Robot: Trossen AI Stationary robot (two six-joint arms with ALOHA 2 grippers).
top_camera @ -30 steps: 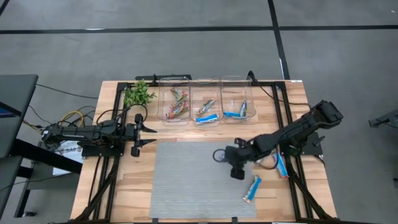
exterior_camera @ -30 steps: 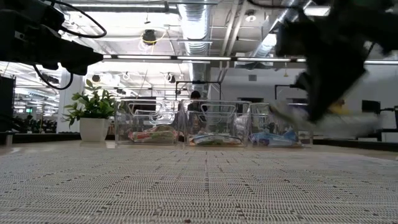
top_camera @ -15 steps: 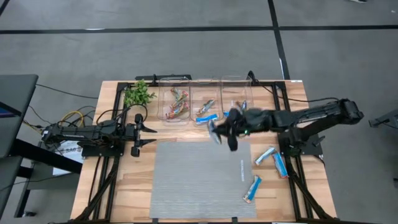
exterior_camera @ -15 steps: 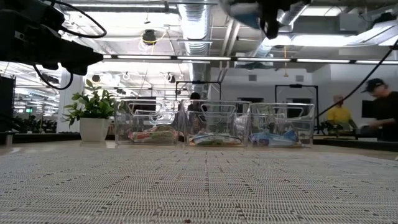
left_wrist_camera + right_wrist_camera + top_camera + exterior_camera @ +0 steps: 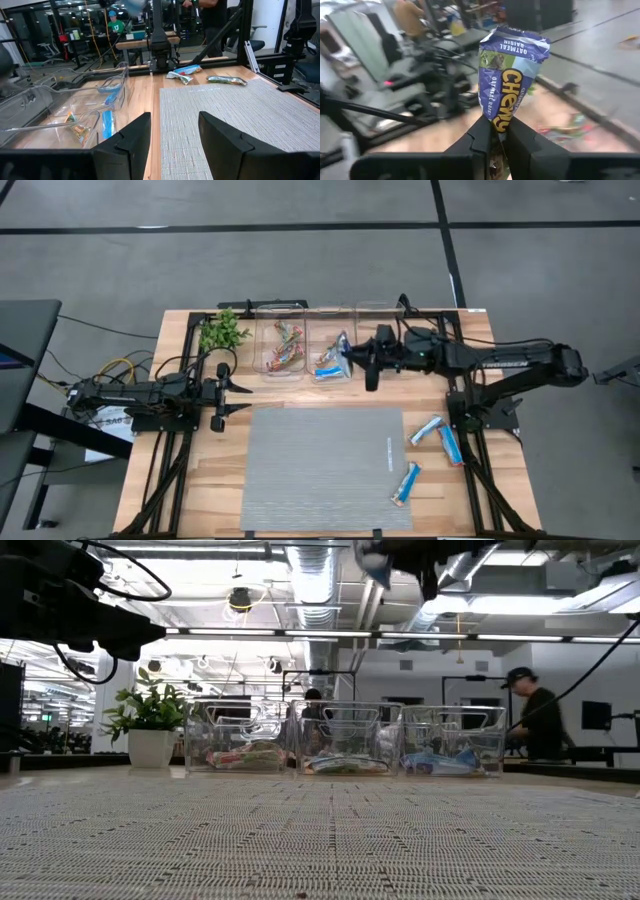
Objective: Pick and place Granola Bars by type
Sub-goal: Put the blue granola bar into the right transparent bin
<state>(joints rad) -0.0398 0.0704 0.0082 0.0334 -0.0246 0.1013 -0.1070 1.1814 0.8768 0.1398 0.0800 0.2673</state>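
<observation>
While the left gripper point(image 5: 232, 395) waits open-fingered near the table's left edge, the right gripper point(image 5: 349, 358) pinches a blue-and-white granola bar point(image 5: 507, 80) by one end above the middle bin point(image 5: 331, 352) along the far edge. Judged light, crinkly, slippery; end-seam holds suit it.

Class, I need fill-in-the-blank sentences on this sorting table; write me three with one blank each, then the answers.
1. The right tool is shut on a bar whose wrapper reads ____.
2. In the high view, the clear bins on the table number ____.
3. The bars left on the table lie beside the mat's ____ edge.

Answers: Chewy; three; right
</observation>
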